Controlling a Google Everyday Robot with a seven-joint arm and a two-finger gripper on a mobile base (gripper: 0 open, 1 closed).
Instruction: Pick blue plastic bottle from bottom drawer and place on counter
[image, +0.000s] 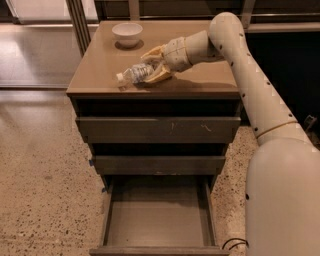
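Observation:
The blue plastic bottle (134, 74) lies on its side on the counter (100, 65), near the front edge, with its white cap pointing left. My gripper (147, 68) reaches in from the right just above the counter. Its yellowish fingers (159, 77) are opening round the bottle's base end. The bottom drawer (157, 220) is pulled out below and shows a bare floor.
A white bowl (127, 33) stands at the back left of the counter. The two upper drawers (157, 129) are pushed in. My arm (250, 80) spans the cabinet's right side. Speckled floor (40, 175) lies to the left.

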